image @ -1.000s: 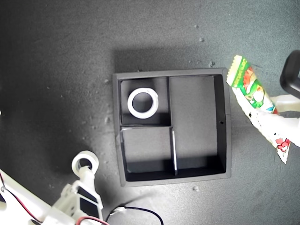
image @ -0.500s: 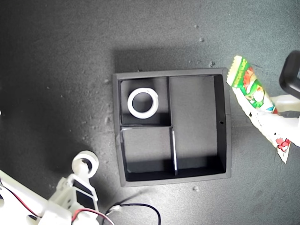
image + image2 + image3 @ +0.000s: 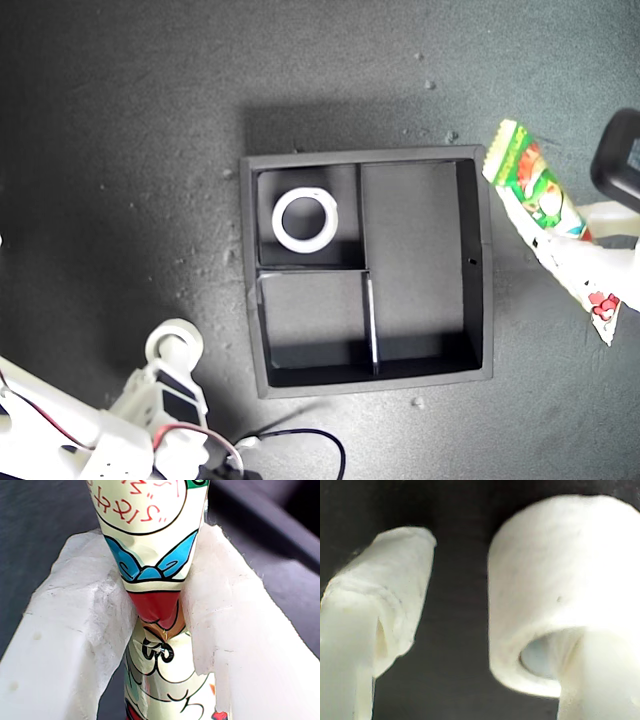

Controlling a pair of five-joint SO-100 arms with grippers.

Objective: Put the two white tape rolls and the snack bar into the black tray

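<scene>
Snack bar sits clamped between the fingers of the first hand, off the tray's right wall in the exterior view. It should be swung over the long compartment, lined up lengthwise, lowered, then released. One tape roll lies in a small compartment. The other roll hangs on one finger of the second hand, whose fingers are apart.
</scene>
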